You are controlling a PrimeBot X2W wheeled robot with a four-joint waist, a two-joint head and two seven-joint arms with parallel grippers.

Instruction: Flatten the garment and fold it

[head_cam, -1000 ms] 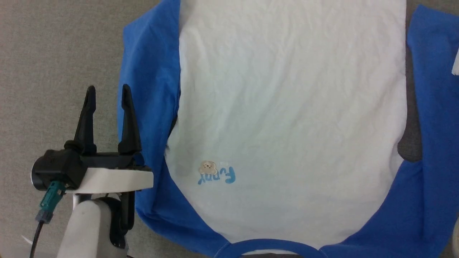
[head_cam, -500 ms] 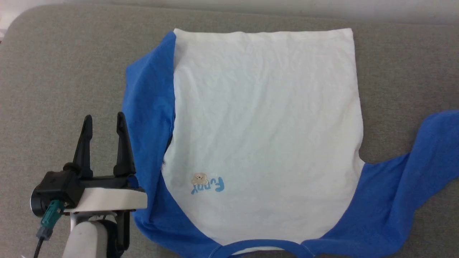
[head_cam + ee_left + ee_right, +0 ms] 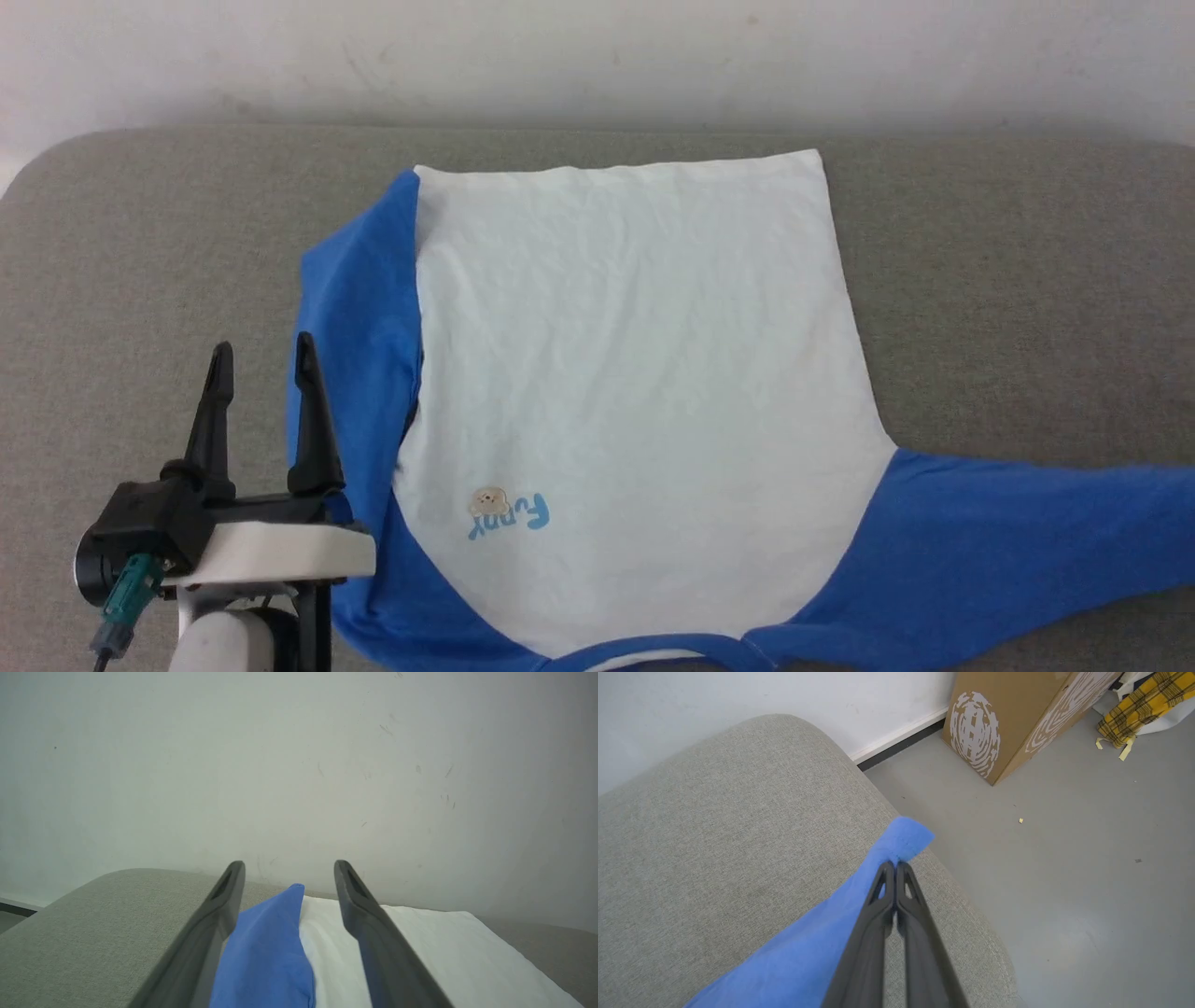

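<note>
The garment lies face up on the grey cushion, its white body spread flat with the small print near the front left. One blue sleeve is folded along the body's left side. The other blue sleeve stretches out to the right. My left gripper hovers open just left of the folded sleeve, holding nothing. In the right wrist view my right gripper is shut on the cuff end of the stretched sleeve at the cushion's edge.
A white wall runs behind the cushion. Beyond the cushion's right end lies grey floor with a cardboard box and a yellow plaid cloth.
The head camera has pulled back and tilted up, bringing the wall and the shirt's hem into view. The right sleeve has gone from bent to pulled out straight to the right.
</note>
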